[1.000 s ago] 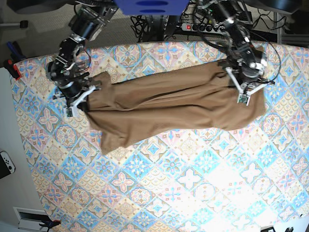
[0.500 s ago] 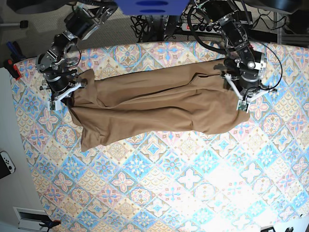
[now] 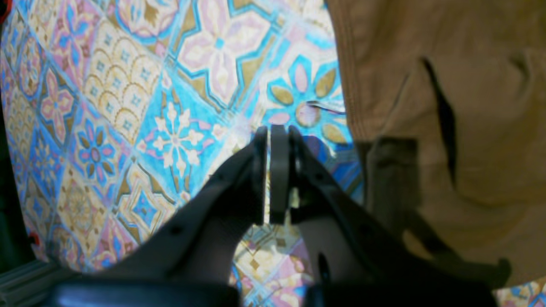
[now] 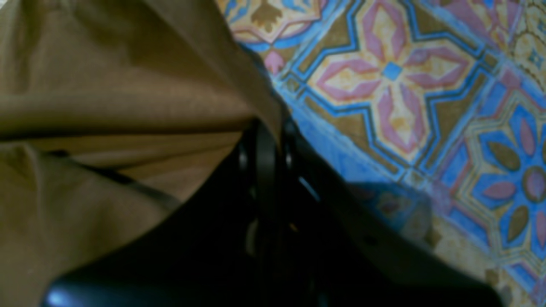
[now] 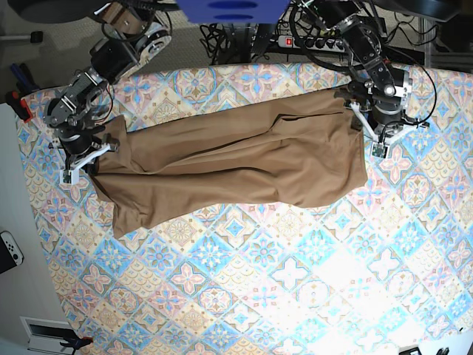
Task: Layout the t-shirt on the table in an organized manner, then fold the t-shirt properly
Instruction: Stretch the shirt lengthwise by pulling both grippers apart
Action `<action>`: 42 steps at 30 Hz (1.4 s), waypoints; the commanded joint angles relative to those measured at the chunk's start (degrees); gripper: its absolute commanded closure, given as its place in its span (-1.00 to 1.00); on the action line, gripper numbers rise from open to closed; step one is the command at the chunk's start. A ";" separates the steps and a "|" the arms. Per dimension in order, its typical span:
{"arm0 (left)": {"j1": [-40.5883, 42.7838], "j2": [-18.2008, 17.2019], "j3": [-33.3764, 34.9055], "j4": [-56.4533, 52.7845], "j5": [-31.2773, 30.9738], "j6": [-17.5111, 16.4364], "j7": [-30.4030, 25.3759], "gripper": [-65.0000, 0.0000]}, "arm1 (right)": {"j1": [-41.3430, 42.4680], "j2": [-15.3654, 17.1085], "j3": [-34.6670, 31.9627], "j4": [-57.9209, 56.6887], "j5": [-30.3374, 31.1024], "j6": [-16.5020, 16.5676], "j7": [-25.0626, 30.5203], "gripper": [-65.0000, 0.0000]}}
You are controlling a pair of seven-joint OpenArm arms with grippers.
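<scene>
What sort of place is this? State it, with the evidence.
Probably a robot lab or workshop bench: a table under a blue, pink and cream floral-tile cloth, a power strip and tangled black cables behind it, and a plain tan fabric t-shirt stretched between two arms.

Desk (image 5: pixel 244 288) covered edge to edge by a cloth of diamond tiles with floral motifs in blue, pink and cream. Across the far half, a tan t-shirt (image 5: pixel 236 166) stretched sideways, long and narrow, creased along its length, one end drooping toward the near side at the left of the base view. Tiled cloth bare on the whole near half. In the left wrist view, a stitched hem of the t-shirt lying flat against the tiles. In the right wrist view, folds bunched over the pattern.
</scene>
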 commanded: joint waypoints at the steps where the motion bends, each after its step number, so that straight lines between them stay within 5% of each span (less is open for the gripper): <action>1: -0.56 0.09 0.06 0.87 -0.46 0.36 -0.78 1.00 | -0.07 0.64 0.43 0.01 -2.90 -1.19 -2.94 1.00; 40: -0.56 0.09 -0.03 0.87 -0.02 0.36 -0.61 1.00 | 6.70 3.54 1.31 -0.08 -2.99 -1.19 -3.03 1.00; 42: -0.56 0.09 -0.03 0.87 -0.02 0.36 -0.61 1.00 | 6.61 3.54 1.22 0.36 -3.07 -1.19 -2.94 0.80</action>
